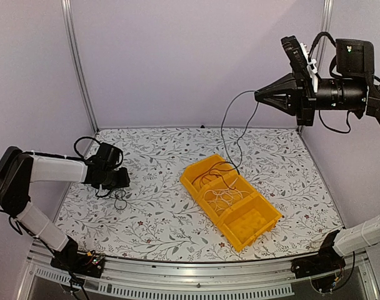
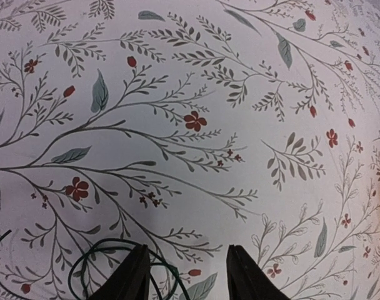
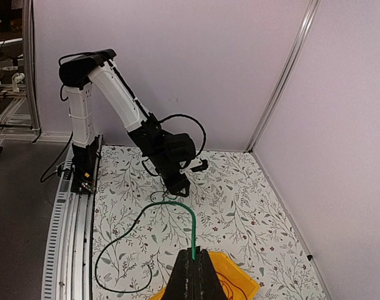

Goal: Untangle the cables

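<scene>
My right gripper (image 1: 259,95) is raised high at the back right, shut on a thin dark green cable (image 1: 223,128) that hangs down into a yellow bin (image 1: 196,170). In the right wrist view the gripper (image 3: 192,257) pinches the cable (image 3: 118,240), which sweeps out in a wide loop over the table. White cables (image 1: 221,197) coil in the bin's middle compartment, and a reddish-brown one (image 3: 229,289) shows in the bin. My left gripper (image 1: 119,181) is low over the table at the left, open and empty. A small dark cable coil (image 2: 93,265) lies beside and under its left finger (image 2: 137,278).
The table has a floral cloth. Lilac walls with metal posts close the back and both sides. A metal rail runs along the near edge. The left arm (image 3: 168,153) reaches down to the table in the right wrist view.
</scene>
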Controlling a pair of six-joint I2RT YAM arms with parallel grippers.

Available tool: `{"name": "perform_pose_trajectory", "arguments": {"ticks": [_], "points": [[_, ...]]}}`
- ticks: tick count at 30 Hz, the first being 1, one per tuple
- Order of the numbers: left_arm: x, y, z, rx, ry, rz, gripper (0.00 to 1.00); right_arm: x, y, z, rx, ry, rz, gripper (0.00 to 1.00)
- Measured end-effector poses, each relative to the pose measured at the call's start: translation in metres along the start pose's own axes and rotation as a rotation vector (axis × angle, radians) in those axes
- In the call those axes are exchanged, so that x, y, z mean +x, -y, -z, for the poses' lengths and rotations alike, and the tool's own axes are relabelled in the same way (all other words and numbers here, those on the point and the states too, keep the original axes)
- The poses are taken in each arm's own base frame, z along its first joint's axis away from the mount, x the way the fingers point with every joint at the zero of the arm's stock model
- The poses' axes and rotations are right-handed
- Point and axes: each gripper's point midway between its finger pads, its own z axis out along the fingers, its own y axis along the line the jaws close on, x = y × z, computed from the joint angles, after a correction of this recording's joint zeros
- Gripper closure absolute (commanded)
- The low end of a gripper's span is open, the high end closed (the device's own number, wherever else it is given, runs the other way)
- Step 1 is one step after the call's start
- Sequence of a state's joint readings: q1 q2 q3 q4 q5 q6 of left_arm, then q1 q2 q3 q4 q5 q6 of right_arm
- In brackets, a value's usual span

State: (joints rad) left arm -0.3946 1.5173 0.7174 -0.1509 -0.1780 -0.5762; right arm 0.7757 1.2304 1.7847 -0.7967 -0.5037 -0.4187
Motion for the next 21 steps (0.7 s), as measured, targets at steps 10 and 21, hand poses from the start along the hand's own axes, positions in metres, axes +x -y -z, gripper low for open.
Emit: {"name": "perform_pose_trajectory", "arguments": {"ticks": [10, 21], "points": [[0.003, -0.010, -0.008, -0.039, -0.014, -0.037, 0.59, 0.009, -0.028, 0.040, -0.018, -0.034, -0.027, 1.00], [0.003, -0.013, -0.008, -0.045, -0.013, -0.039, 0.59, 0.100, -0.058, 0.041, -0.050, -0.216, -0.100, 1.00]]}}
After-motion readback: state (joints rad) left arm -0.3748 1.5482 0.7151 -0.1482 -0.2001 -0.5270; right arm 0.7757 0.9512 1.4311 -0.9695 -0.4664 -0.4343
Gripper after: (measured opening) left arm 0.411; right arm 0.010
